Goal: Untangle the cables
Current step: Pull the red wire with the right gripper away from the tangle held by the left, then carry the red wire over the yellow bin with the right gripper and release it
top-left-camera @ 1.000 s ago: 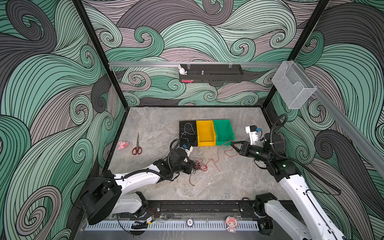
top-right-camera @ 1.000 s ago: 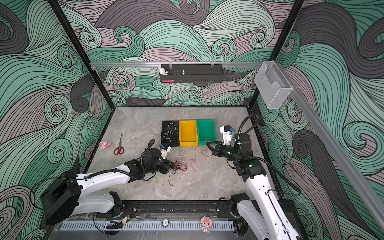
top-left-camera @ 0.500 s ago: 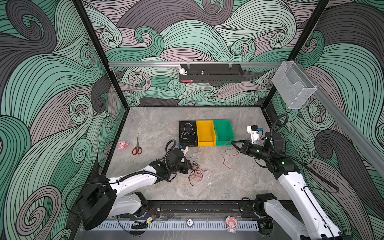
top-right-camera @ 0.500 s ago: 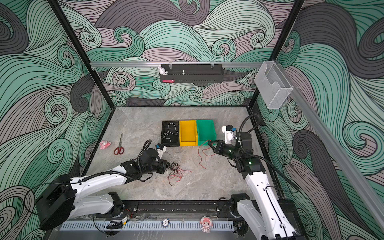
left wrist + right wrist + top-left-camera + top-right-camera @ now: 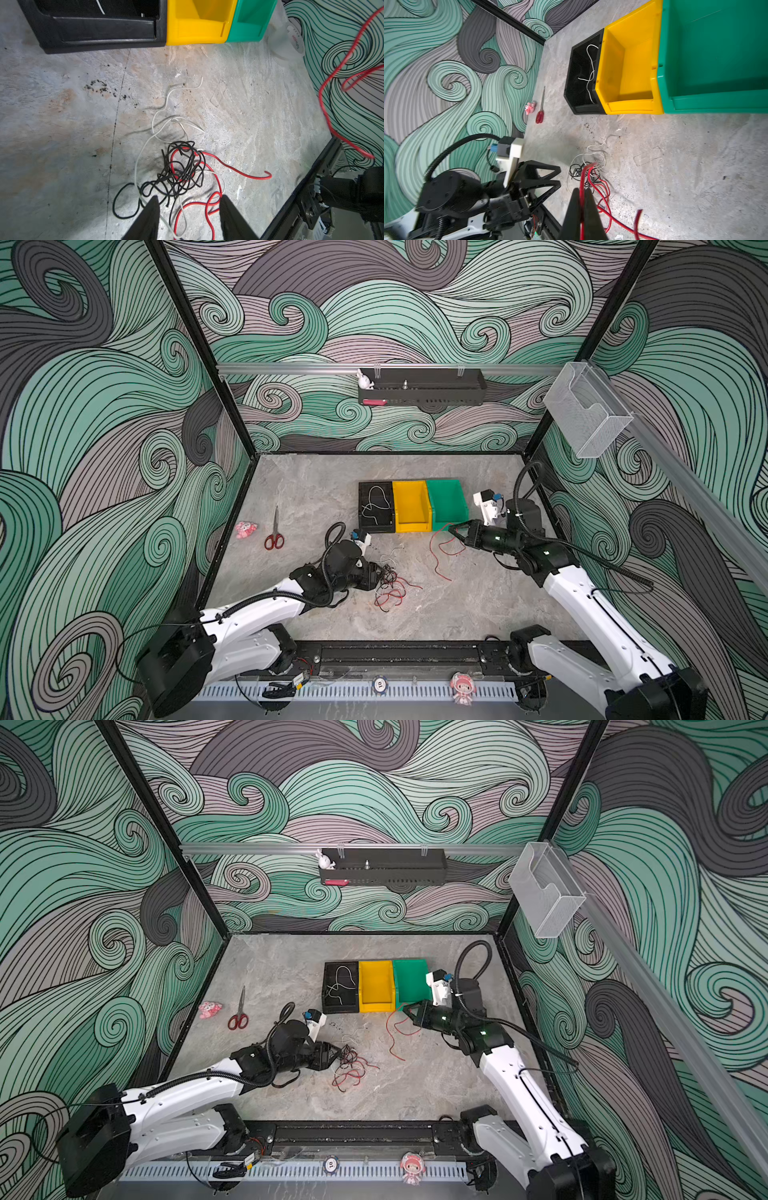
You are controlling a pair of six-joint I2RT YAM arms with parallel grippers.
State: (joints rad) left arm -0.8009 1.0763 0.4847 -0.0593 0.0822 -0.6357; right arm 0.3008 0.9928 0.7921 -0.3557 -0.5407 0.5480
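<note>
Left hand (image 5: 189, 199): jaws partly apart, gripping nothing; red and white strands pass between its fingers (image 5: 149, 216). Just ahead of them lie the cables (image 5: 180, 166), a black, red and white tangle on the worktop (image 5: 62, 124). Right hand (image 5: 582, 190): raised, closed on one red cable (image 5: 320, 97), hanging from its tips and apparently clear of the tangle. Beyond both hands, a white cable (image 5: 591, 66) lies in the black bin (image 5: 376, 527).

I see white shells and black joints on my left arm (image 5: 257, 614) and right arm (image 5: 582, 605), a black corrugated hose (image 5: 516, 497) along each, and black wedge-shaped pincer fingers (image 5: 149, 218).
</note>
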